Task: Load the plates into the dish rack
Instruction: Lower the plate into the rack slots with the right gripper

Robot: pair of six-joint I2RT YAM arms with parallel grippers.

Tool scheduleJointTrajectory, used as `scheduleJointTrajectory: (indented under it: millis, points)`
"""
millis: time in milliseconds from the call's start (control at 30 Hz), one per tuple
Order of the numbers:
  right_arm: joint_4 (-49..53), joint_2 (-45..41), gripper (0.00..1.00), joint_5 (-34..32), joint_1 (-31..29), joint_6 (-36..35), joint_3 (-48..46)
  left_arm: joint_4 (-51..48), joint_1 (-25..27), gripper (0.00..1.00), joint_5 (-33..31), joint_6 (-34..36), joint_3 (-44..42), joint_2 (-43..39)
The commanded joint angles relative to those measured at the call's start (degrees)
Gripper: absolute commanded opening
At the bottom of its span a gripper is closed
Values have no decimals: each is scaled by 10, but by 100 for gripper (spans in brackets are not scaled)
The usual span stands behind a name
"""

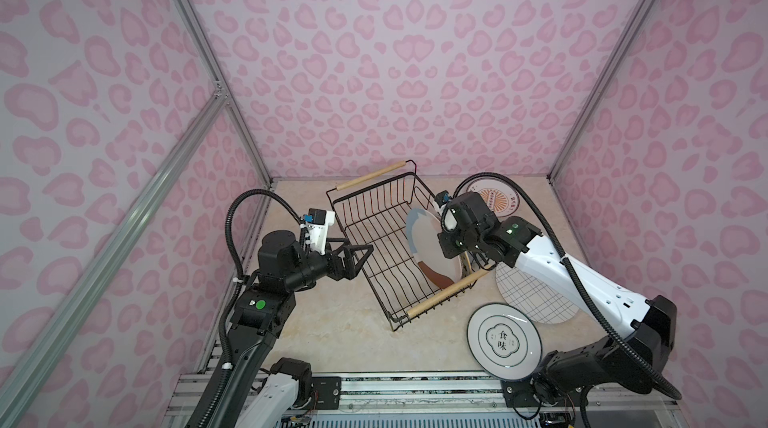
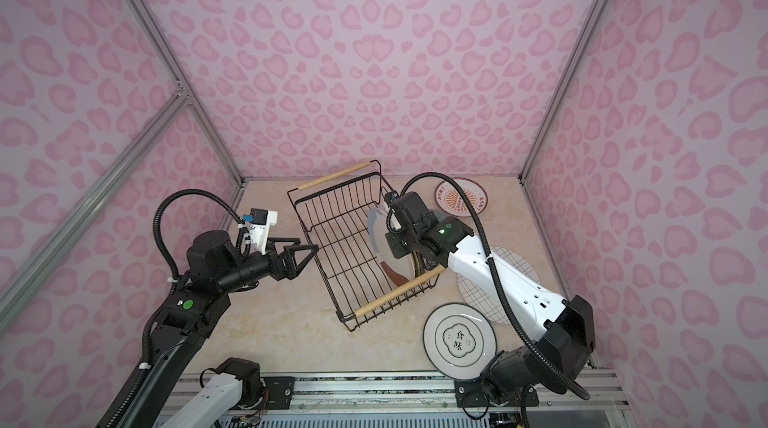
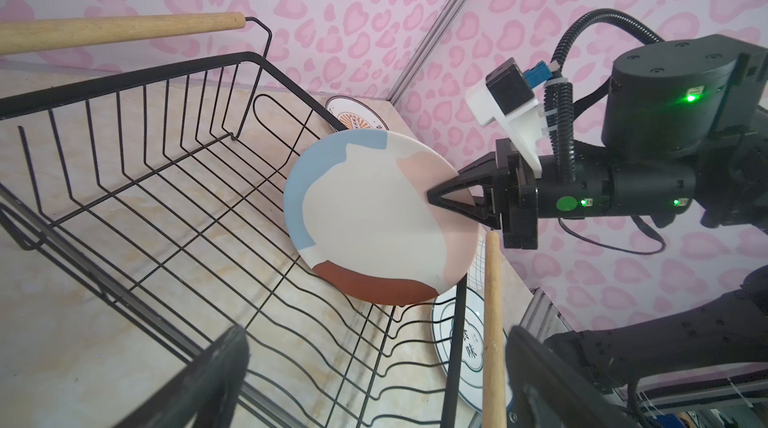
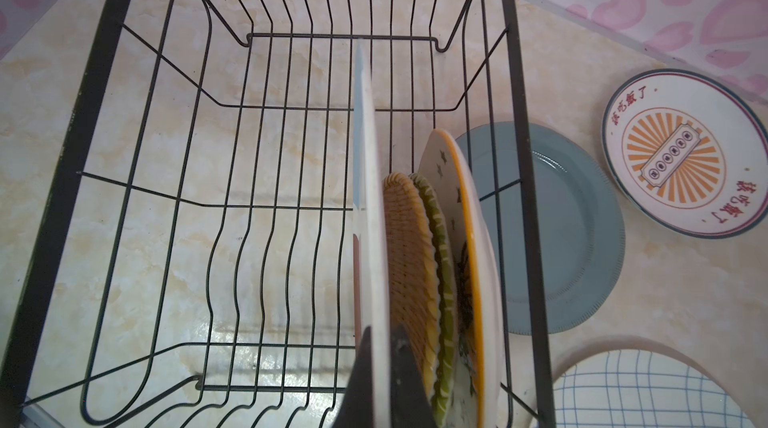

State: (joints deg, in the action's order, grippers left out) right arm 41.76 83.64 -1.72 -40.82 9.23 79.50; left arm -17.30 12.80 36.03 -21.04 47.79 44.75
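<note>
- Your right gripper [image 3: 434, 197] has its jaws clenched on the rim of the round cream plate with blue, pink and brown patches [image 3: 365, 213], upright inside the black wire dish rack [image 3: 124, 80], near one wooden handle [image 3: 494, 322].
- Between it and the rack's right side stand a yellow woven plate [image 4: 409, 247] and a star-printed white plate [image 4: 451, 180].
- Your left gripper [image 1: 358, 245] hangs just outside the rack, jaws released.
- A grey-blue plate [image 4: 573, 230], an orange sunburst plate [image 4: 681, 155] and a grid-lined plate [image 4: 648, 388] lie flat beside the rack.

Beige marbled tabletop [image 1: 332, 334] — pink heart-spotted walls [image 1: 415, 10], aluminium frame posts [image 1: 198, 43].
</note>
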Motion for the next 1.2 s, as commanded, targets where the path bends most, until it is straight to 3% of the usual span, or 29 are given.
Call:
scheduleJointTrajectory:
  millis: [0,567,700,1167]
  points:
    - [-13,5,0,6,0,-4,-3,10,0,98,0,2,-2,-3]
    - [-12,-14,1,-8,-19,35,-25,11,0,98,0,0,-3,-4]
    - [-13,-19,10,-17,-28,46,-24,11,0,98,0,0,-4,-5]
    - [-8,-22,19,-56,-44,58,-21,11,0,98,-1,0,-3,-10]
